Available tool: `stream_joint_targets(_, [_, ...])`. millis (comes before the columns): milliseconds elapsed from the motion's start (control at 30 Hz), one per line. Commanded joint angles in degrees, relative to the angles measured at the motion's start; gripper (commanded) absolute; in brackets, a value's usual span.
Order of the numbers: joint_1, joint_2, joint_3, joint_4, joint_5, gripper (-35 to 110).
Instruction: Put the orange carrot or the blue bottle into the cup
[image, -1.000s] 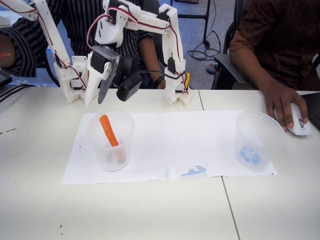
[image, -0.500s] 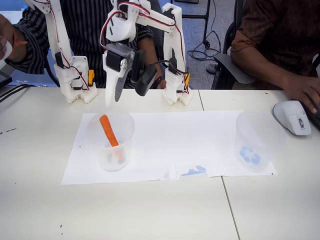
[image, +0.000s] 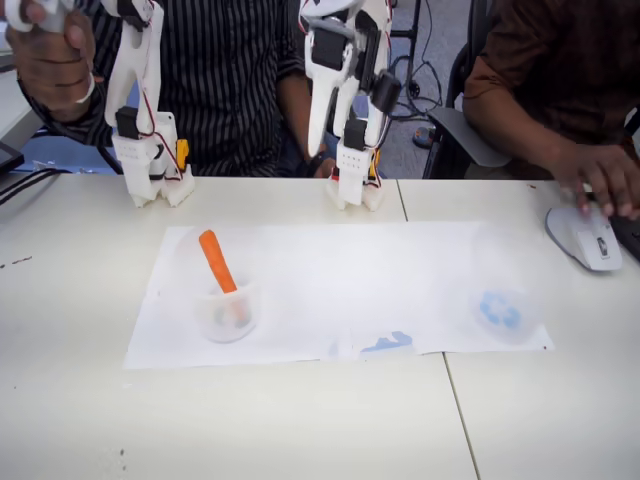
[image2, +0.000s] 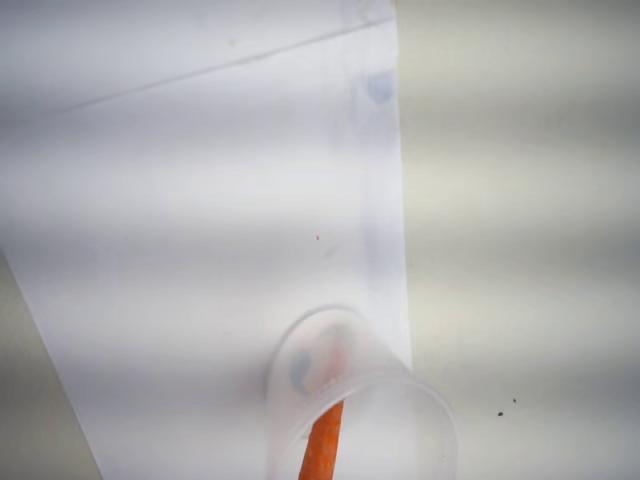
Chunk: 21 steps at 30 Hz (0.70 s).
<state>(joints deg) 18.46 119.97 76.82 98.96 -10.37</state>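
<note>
Nearest the fixed camera, bare white table, with a seam running down its right part. Farther back, a white paper sheet lying flat on the table, a small blue mark at its near edge. On the sheet's left part, the cup, clear and upright, with the orange carrot standing tilted inside, upper end leaning left above the rim, lower end at the pale blotched base. Same pair seen from above in the wrist view: cup near the sheet's edge, carrot poking up through its mouth. On the sheet's right part in the fixed view, well apart from the first, a second clear cup with a blue recycling-like mark at its base. Right of that, a white mouse under a person's hand. Behind the sheet, at the table's far edge, the arm's white base, links folded steeply upward above it, drawn back and raised well clear of both cups. Jaws hanging downward beside the upper links, holding nothing; cannot tell how far apart the fingers stand. Beyond the table, two seated people
</note>
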Motion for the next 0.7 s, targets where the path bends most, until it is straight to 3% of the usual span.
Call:
stream_joint_targets(0, [-3.6,17.58,6.59,-0.44,0.26,19])
stream_joint_targets(167, [-8.26,31.64,17.67,-6.24,0.53,9])
stream_joint_targets(667, [-21.36,61.96,58.45,-26.37,-3.69,15])
